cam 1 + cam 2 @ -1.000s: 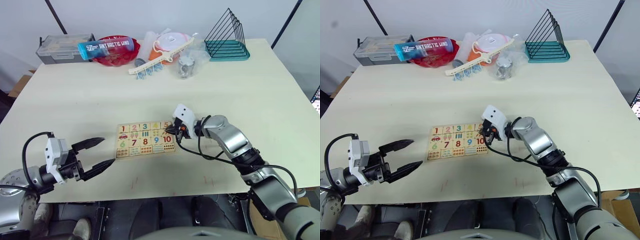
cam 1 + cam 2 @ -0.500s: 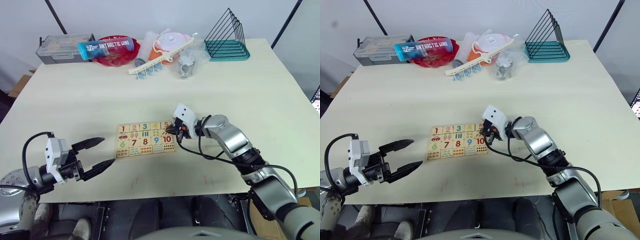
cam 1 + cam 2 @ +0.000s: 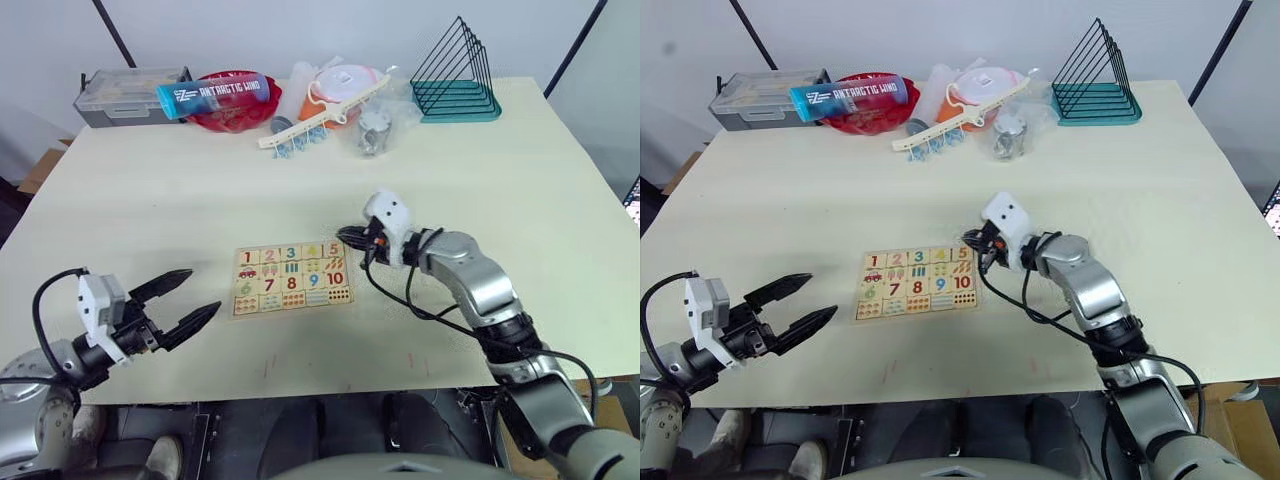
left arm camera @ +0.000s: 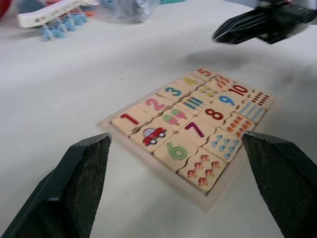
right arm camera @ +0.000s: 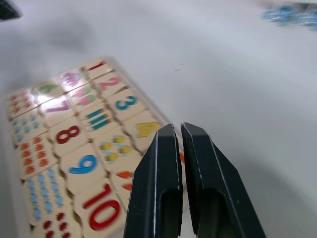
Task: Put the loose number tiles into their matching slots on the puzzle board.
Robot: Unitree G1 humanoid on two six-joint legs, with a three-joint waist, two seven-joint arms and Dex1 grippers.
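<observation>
The puzzle board (image 3: 292,281) lies flat at the table's front centre. Its top row holds the number tiles 1 (image 3: 246,257), 2 (image 3: 268,256), 3 (image 3: 290,254), 4 (image 3: 312,252) and 5 (image 3: 333,250), each sitting in a slot. My right gripper (image 3: 343,236) hovers just above and behind the board's right far corner, shut with nothing held. In the right wrist view its shut fingers (image 5: 166,163) partly cover tile 5. My left gripper (image 3: 203,291) stands open to the left of the board, apart from it.
Along the far edge stand a grey box (image 3: 125,90), a red bowl (image 3: 232,110) with a blue bottle (image 3: 212,92) on it, a white peg hanger (image 3: 320,115), plastic bags (image 3: 375,125) and a teal wire rack (image 3: 455,85).
My right gripper has lifted off the tile-5 end of the board and drawn back to the right. My left gripper has shifted slightly left, its fingertips a little away from me.
</observation>
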